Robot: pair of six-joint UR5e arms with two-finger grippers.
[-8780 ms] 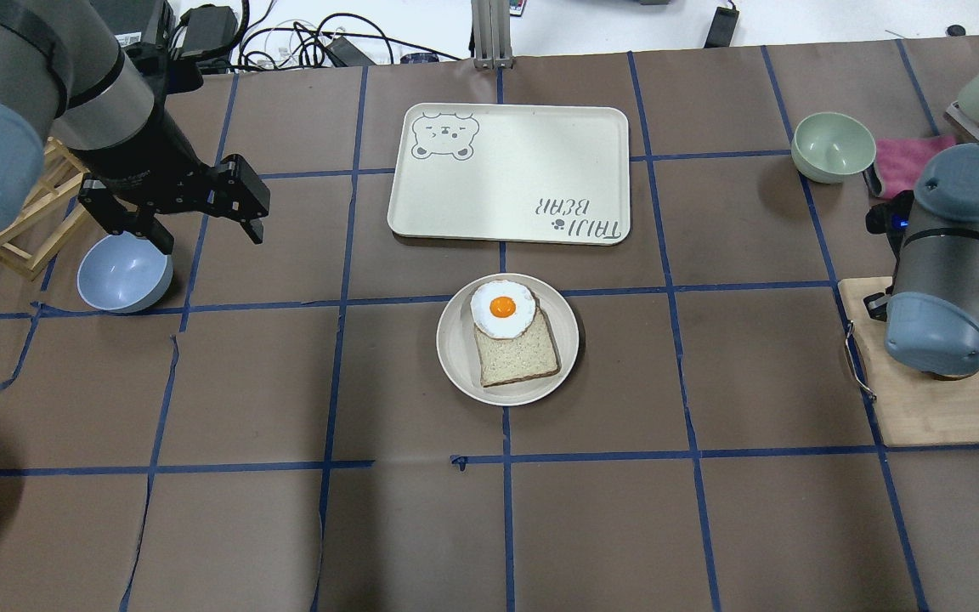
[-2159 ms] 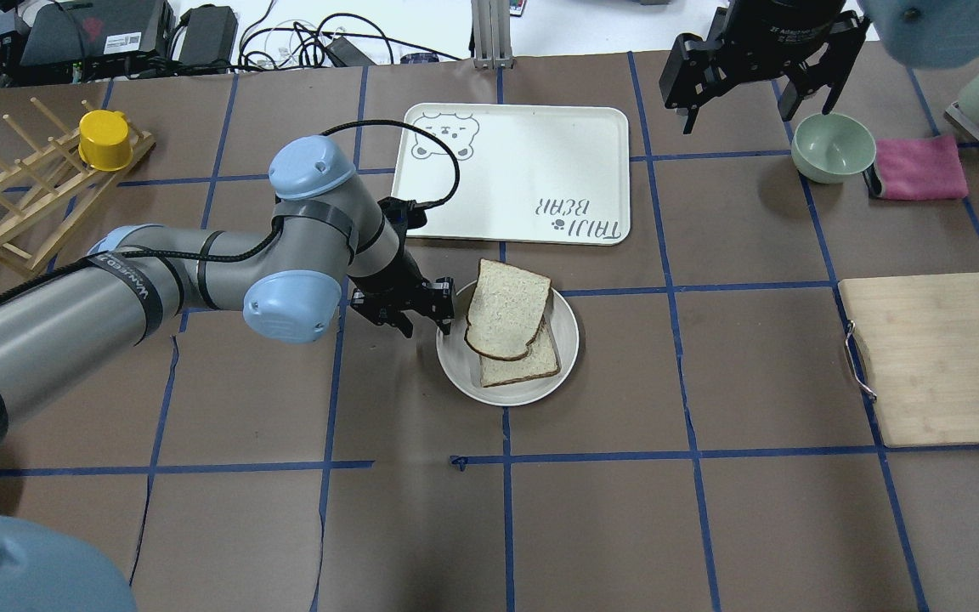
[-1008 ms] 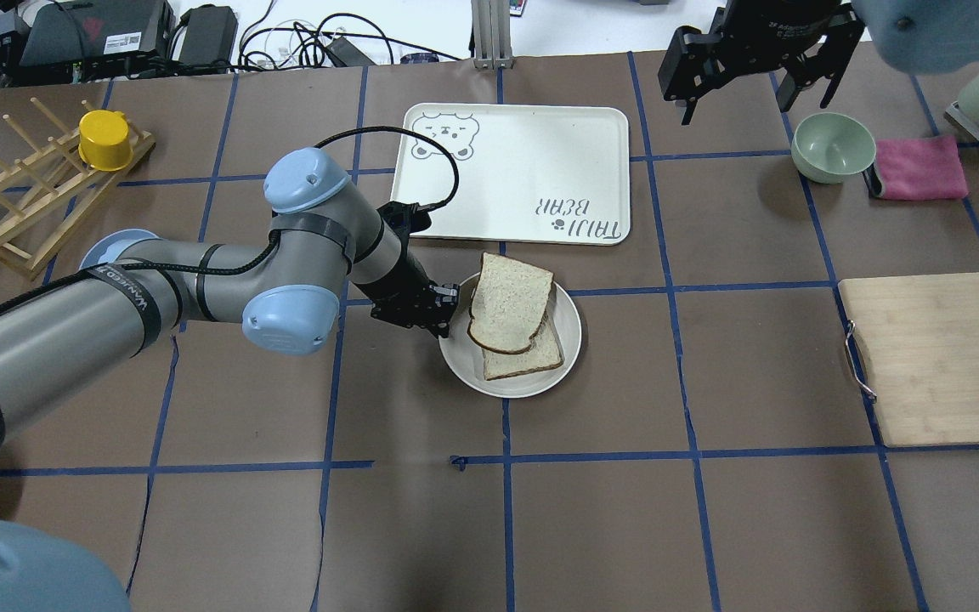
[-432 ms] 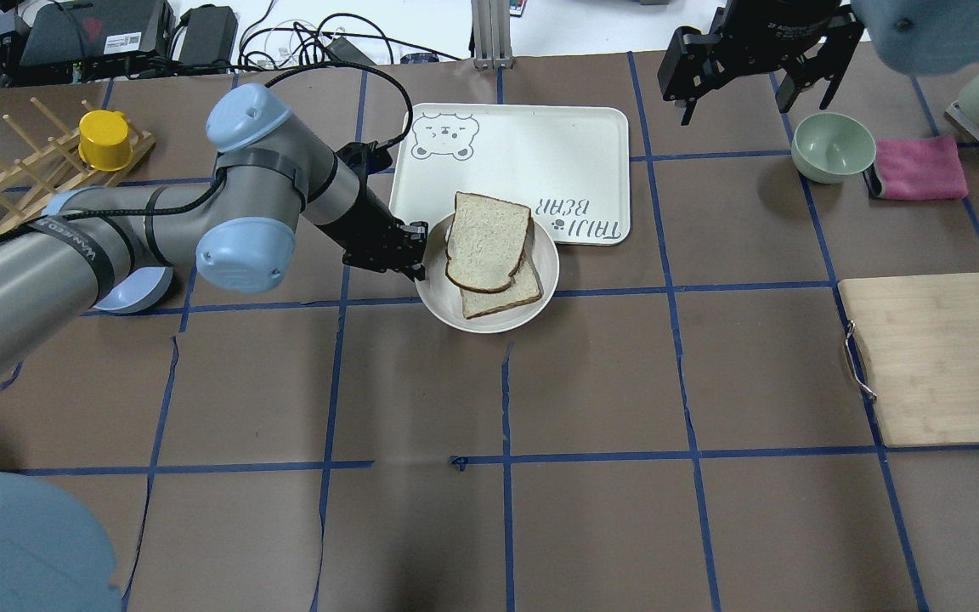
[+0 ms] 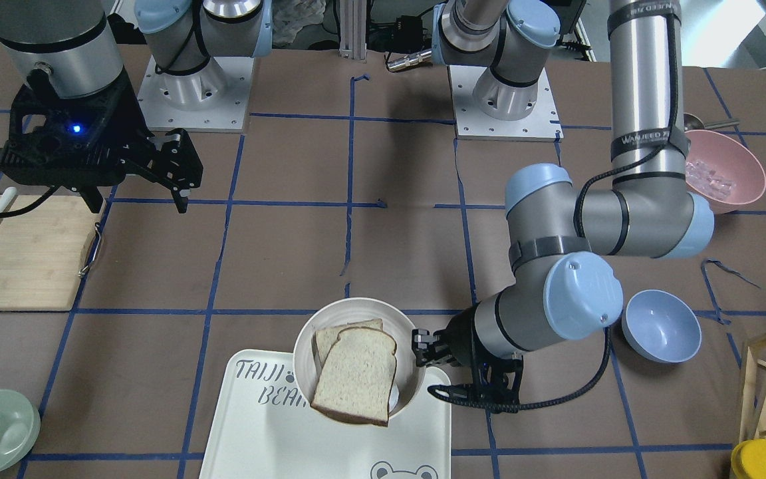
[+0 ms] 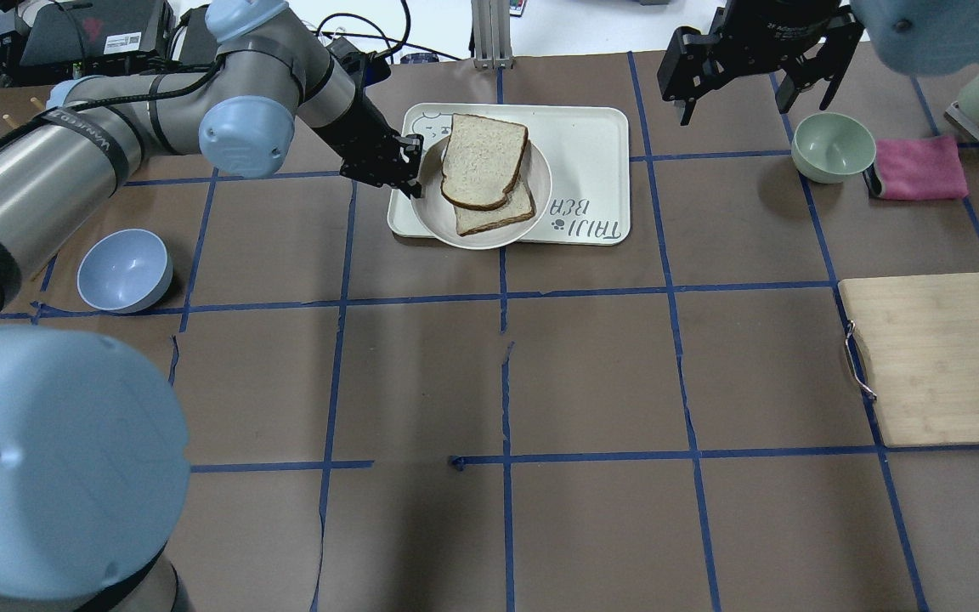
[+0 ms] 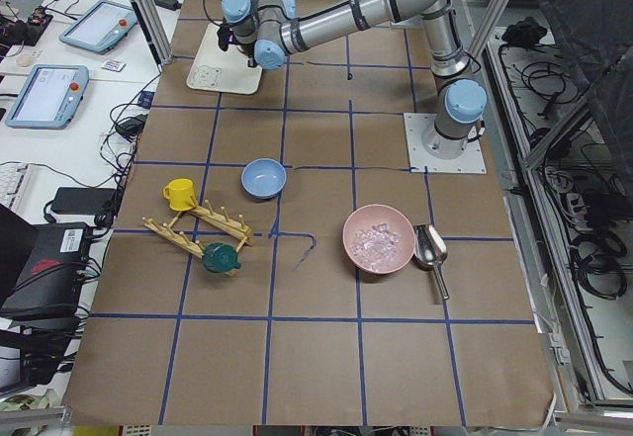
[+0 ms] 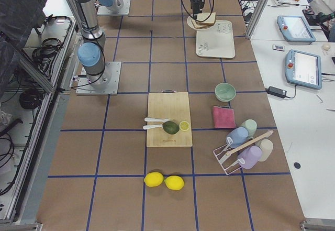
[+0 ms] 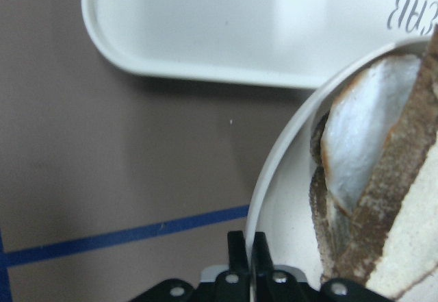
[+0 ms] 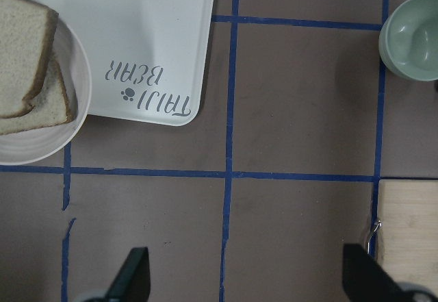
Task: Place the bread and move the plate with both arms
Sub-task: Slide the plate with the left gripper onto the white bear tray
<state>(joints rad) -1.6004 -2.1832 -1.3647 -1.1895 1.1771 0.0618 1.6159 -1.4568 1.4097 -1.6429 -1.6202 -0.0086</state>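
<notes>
Left end effector (image 6: 411, 166) clamps the rim of the plate (image 6: 489, 239), its fingers (image 9: 236, 250) pinched narrow on the edge in the wrist view. The plate now hangs over the near left part of the bear-printed tray (image 6: 583, 140), its near rim past the tray's edge. A second ago it sat on the brown surface (image 6: 591, 374), a grid square closer to the robot. It does not touch the tray.

The bread (image 6: 483, 160), dark-crusted, lies on top of a paler slice (image 6: 511, 212) on the plate, as it did a second ago.

The right end effector (image 6: 736, 109) hangs wide open and empty beside the tray's far right corner, near the green bowl (image 6: 834, 146), in the same place as before.
</notes>
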